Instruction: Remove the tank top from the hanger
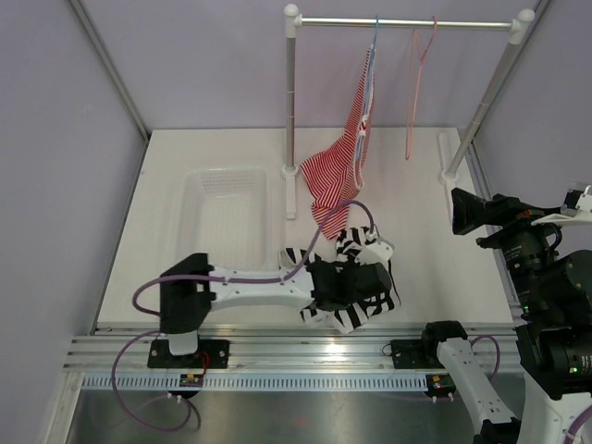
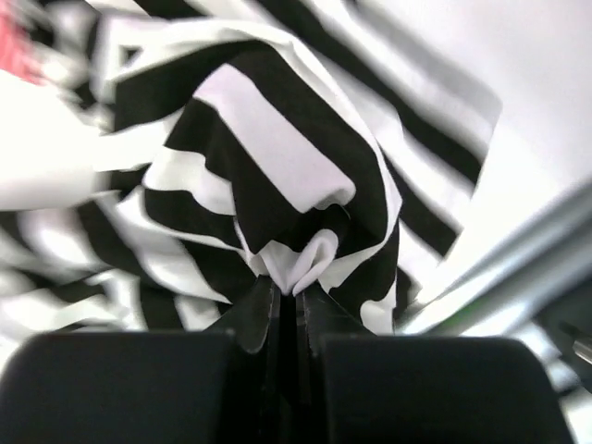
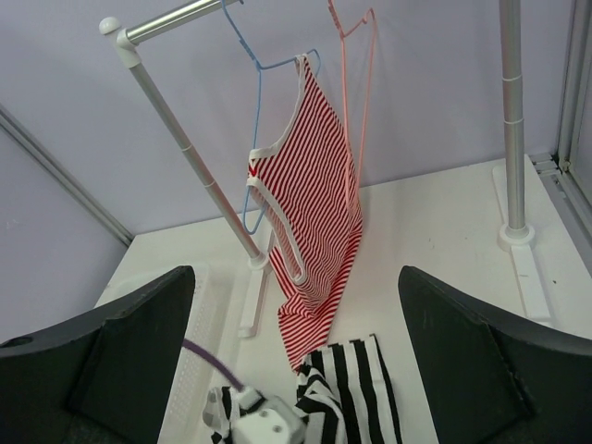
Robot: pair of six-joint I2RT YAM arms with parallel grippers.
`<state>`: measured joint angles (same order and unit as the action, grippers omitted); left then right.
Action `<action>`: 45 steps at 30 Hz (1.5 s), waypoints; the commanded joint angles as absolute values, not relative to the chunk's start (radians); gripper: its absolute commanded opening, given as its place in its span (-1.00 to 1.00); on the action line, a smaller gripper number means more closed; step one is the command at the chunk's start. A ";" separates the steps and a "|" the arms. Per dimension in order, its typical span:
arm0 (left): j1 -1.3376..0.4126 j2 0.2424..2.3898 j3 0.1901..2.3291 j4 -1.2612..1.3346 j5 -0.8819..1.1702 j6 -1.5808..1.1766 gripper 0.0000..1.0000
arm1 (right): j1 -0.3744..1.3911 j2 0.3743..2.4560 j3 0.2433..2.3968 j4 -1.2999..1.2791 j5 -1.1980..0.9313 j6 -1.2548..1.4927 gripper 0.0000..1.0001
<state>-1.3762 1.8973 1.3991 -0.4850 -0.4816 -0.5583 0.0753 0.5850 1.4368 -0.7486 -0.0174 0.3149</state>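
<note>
Looking down from above, the top view lays out the whole counter (image 1: 416,231): the tank top (image 1: 367,311) is held bunched over it in the left claw near the front edge, off the rack and well apart from the hanger (image 1: 416,88), which hangs bare on the rail (image 1: 407,21). Beside it on the rail a blue hanger (image 1: 374,65) carries a red-striped garment (image 1: 340,171), whose lower end droops to just above the striped cloth. A white basket (image 1: 191,181) sits to the left. Only the left wrist view shows the grip itself: the left claw (image 2: 294,310) has its fingers (image 2: 264,319) pressed together on a pinched fold of the black-and-white fabric, which billows up and away from the tips (the far parts are blurred). From overhead that same claw is half buried in the cloth, with stripes showing on both sides of it. The right wrist view gives the side angle the others lack, with the pink wire frame seen empty against the wall and the striped top in the left claw below the red garment; the right claw (image 3: 296,305) holds its two dark fingers (image 3: 120,361) spread wide apart, clear of everything, well back from the cloth.
</note>
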 commanded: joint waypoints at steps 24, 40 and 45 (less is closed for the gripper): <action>-0.989 1.154 1.561 -0.993 -0.988 -0.519 -1.00 | 0.071 0.583 1.465 -0.716 0.009 0.291 0.99; -0.634 1.209 1.368 -0.716 -0.497 -0.460 -1.00 | 0.072 0.600 1.425 -0.690 -0.080 0.311 0.99; -0.551 1.244 1.345 -0.634 -0.411 -0.469 -1.00 | 0.071 0.600 1.416 -0.687 -0.087 0.307 0.99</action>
<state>-0.6144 1.2312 1.3514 -0.7658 -0.5026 -0.4679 0.0757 0.5842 1.4216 -0.7284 -0.0559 0.3103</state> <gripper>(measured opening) 0.032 0.993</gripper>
